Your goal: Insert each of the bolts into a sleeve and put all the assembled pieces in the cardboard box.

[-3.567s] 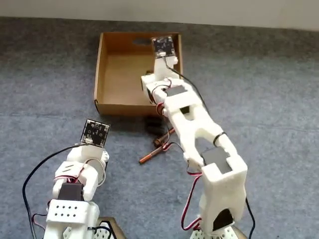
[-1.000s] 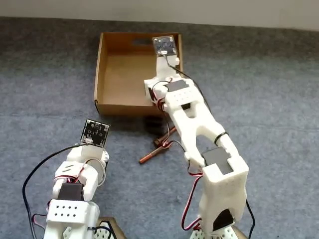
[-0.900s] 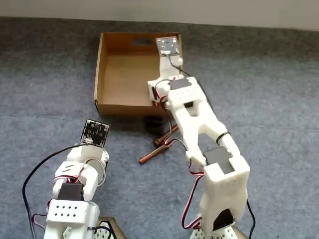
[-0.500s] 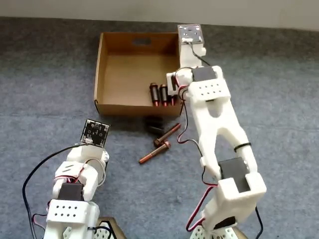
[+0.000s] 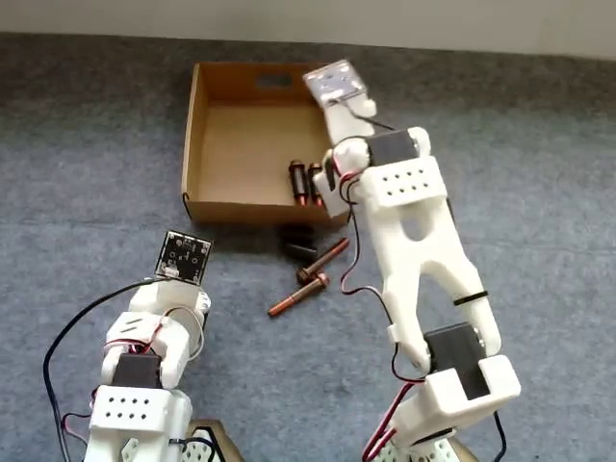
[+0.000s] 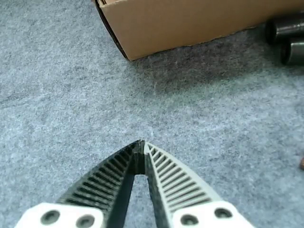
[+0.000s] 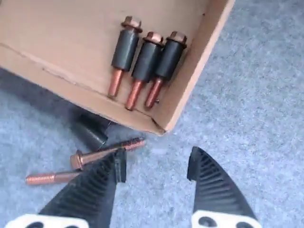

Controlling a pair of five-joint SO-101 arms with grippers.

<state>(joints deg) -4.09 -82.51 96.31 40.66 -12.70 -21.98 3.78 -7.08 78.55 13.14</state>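
From above, we see assembled pieces (image 5: 297,183) lying inside the cardboard box (image 5: 231,135), finished; loose bolts (image 5: 298,295) and sleeves (image 5: 296,243) wait just outside it, unassembled. Left wrist: left gripper (image 6: 141,146) clenched, empty, idle near the box. Right wrist: right gripper (image 7: 156,164) spread, released, beside the box's corner.

We count three assembled pieces (image 7: 147,59) (image 7: 124,47) (image 7: 169,58) — copper-coloured metal bolts, each seated in a black cylindrical sleeve. We count two loose copper-coloured bolts (image 7: 107,151) (image 7: 47,178) with no sleeve on them, and two empty black sleeves (image 6: 287,28) (image 6: 293,51). There is one shallow brown cardboard box (image 5: 190,135) — that completes our tally.
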